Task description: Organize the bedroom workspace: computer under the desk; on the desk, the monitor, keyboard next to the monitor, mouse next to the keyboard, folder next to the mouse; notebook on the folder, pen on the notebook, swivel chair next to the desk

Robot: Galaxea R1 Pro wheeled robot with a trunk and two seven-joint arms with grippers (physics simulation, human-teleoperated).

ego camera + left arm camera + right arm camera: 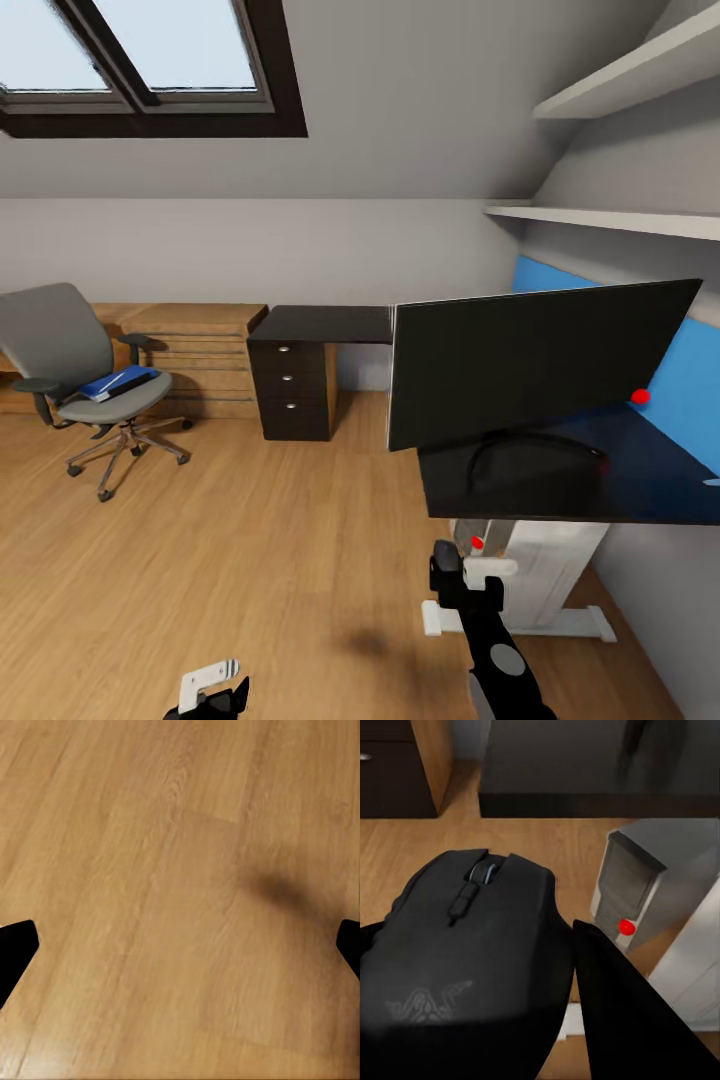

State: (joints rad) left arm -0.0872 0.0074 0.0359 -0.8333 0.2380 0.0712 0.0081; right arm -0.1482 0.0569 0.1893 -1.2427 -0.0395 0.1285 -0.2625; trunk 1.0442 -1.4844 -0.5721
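Observation:
The small dark mouse [465,952] sits between the fingers of my right gripper [487,967], which is shut on it. In the head view that right gripper [462,570] hangs low over the floor, just in front of the silver-grey computer [500,545] under the black desk [640,490]. The computer's [637,892] red light shows close ahead of the mouse. The wide monitor [530,360] stands on the desk. At far left the grey swivel chair [55,345] carries the blue folder [122,382] on its seat. My left gripper [215,690] is open over bare wood floor, its fingertips [15,952] wide apart.
A dark drawer unit [292,390] with a black top stands against the back wall between the desk and low oak shelving [200,345]. White wall shelves [610,218] hang above the desk. Open wood floor [260,540] lies between chair and desk.

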